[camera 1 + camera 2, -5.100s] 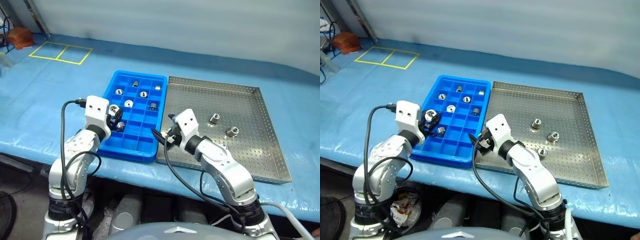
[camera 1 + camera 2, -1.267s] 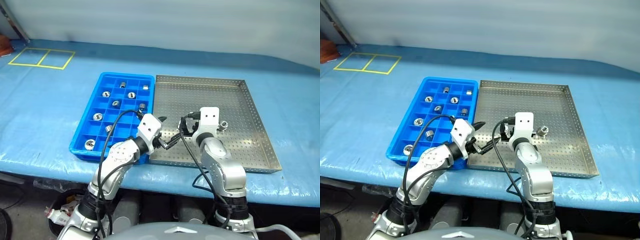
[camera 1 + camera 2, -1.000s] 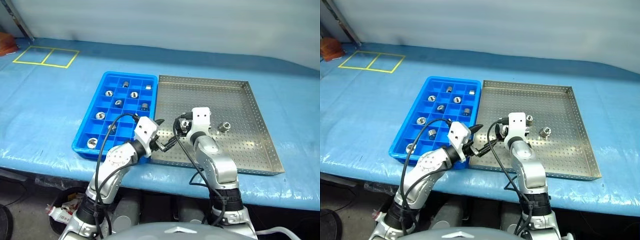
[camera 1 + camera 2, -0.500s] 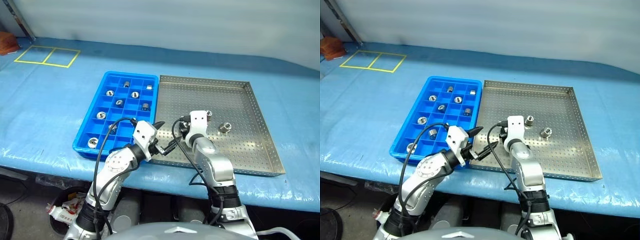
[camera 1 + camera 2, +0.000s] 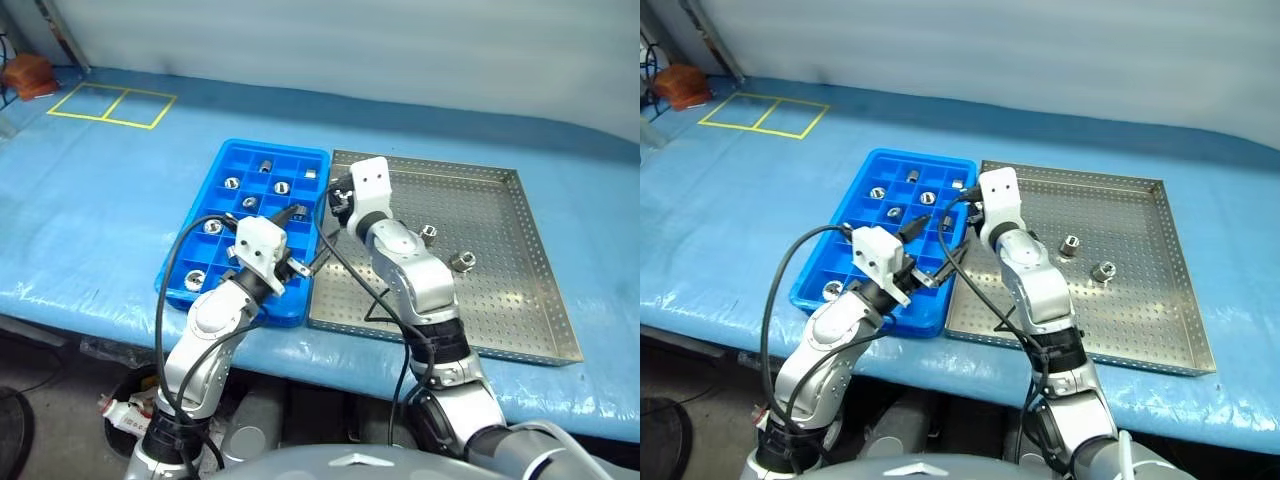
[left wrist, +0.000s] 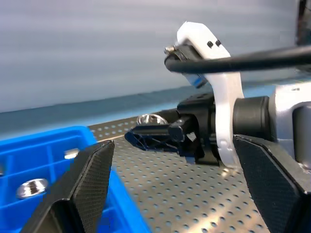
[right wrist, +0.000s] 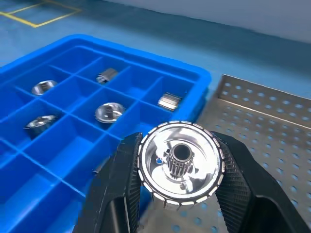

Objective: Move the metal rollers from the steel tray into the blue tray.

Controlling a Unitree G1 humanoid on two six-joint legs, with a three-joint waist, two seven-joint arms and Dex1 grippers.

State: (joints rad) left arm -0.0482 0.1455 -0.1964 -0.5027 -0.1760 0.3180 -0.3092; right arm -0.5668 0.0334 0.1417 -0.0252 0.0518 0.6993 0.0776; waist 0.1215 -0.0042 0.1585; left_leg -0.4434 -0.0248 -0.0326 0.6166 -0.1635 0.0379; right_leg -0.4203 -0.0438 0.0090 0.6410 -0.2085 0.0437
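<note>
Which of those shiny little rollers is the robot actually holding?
The roller clamped between the right gripper's black fingers, above the trays' shared edge; the others lie loose in trays.

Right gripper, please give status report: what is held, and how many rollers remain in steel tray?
Right gripper shut on a metal roller, near the blue tray. Left gripper open, empty. Two rollers remain in the steel tray. Nothing in the way.

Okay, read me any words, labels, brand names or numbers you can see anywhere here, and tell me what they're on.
None: no readable text, label, brand or number on the blue tray, the steel tray, the metal rollers or the roller between the right gripper's fingers.
The yellow tape squares on the blue table cover are plain outlines, unlettered.
</note>
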